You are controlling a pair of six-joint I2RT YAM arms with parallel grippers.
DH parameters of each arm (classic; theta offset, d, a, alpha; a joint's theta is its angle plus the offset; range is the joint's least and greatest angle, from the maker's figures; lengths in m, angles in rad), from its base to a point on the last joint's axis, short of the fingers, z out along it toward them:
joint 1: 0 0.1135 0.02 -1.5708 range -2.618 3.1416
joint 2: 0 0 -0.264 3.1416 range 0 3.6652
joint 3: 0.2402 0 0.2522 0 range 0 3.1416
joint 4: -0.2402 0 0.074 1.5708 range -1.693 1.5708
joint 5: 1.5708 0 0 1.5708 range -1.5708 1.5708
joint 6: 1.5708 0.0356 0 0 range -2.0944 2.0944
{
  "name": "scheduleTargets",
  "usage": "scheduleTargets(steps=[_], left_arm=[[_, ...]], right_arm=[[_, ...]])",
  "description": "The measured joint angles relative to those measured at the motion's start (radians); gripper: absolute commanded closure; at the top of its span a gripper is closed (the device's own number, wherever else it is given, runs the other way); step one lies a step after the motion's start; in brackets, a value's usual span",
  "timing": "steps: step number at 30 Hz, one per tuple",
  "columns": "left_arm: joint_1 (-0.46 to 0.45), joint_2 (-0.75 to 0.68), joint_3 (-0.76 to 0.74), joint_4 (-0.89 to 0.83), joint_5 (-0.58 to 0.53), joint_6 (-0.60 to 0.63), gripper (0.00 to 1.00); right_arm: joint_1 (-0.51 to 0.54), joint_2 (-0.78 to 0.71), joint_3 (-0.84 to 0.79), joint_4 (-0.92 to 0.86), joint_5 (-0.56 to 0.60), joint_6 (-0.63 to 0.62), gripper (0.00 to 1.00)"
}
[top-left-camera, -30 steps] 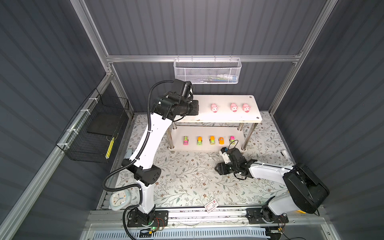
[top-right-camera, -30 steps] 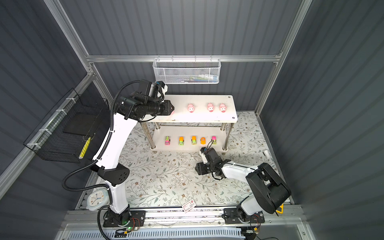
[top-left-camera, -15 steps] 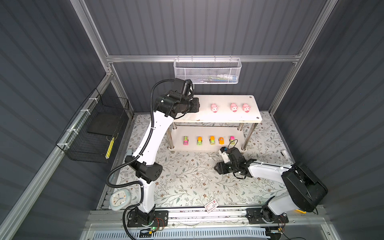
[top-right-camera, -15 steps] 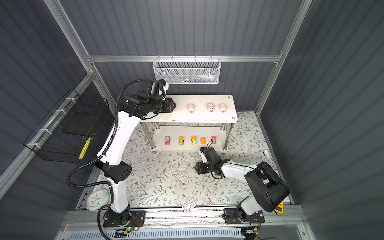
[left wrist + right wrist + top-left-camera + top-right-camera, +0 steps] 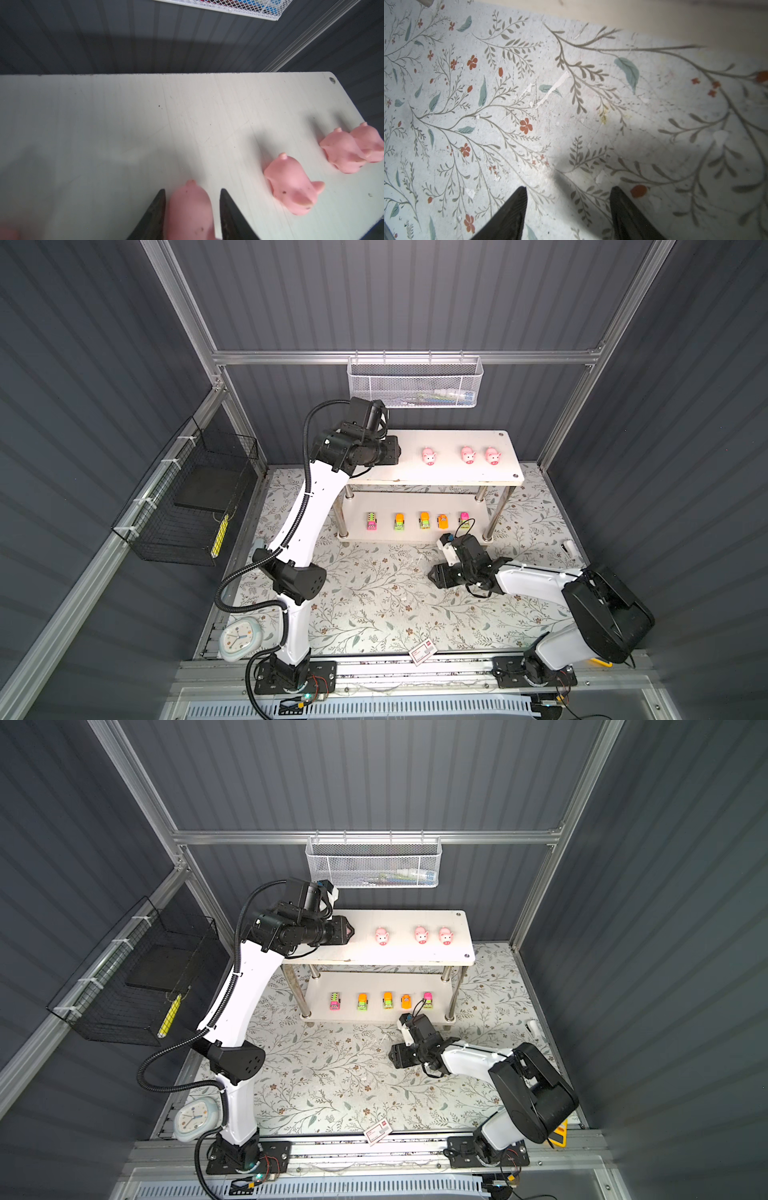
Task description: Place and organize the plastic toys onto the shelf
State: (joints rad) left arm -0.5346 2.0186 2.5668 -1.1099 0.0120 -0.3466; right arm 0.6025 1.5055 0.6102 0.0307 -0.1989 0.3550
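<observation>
Nothing legible: the card (image 5: 423, 652) at six o'clock (red and white) bears print too small to read.

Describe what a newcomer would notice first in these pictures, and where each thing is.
The eye goes first to three pink pigs lined up on the top board of the white shelf, with five bright cars in a row on its lower board. In the left wrist view, a fourth pig sits between the open fingers of the left claw. The right claw hangs open over the floral mat.
</observation>
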Motion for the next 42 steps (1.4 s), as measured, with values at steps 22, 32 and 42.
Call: scheduleTargets(steps=[22,32,42], left_arm=[[0.006,-0.343,-0.243,0.195,0.007,0.020,0.33],[0.006,-0.817,-0.882,0.418,-0.255,0.047,0.28],[0.006,-1.109,-1.525,0.579,-0.557,0.001,0.25]], right_arm=[[0.000,-0.160,-0.031,-0.081,0.018,0.023,0.35],[-0.013,-0.710,-0.113,-0.242,0.238,0.075,0.35],[-0.339,-0.819,-0.115,-0.278,0.331,0.055,0.35]])
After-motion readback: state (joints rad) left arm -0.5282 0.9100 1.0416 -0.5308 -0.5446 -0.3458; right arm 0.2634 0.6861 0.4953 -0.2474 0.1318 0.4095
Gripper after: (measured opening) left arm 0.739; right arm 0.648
